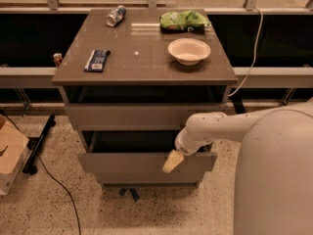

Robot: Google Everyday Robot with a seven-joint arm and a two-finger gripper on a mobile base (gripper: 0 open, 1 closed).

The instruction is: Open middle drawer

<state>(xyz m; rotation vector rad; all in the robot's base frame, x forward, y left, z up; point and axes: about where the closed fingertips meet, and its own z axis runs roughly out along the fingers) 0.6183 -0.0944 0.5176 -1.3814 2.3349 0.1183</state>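
Note:
The middle drawer (127, 162) is a taupe-grey flat front, second of three on the cabinet. It stands pulled out a little, and a dark gap of its interior (137, 142) shows behind the front. My gripper (172, 163), tan-tipped on a white arm (215, 126), is at the upper edge of that front, right of centre, and touches or nearly touches it. The uppermost drawer front (127, 116) is above it, and the lowest front (146, 178) sits just under it.
On the cabinet top (142, 67) lie a white bowl (189, 50), a green bag (183, 21), a can (115, 15) and a dark snack bar (96, 60). A cardboard box (10, 153) and a black cable (54, 180) are on the floor at left. My white body (279, 170) fills the right.

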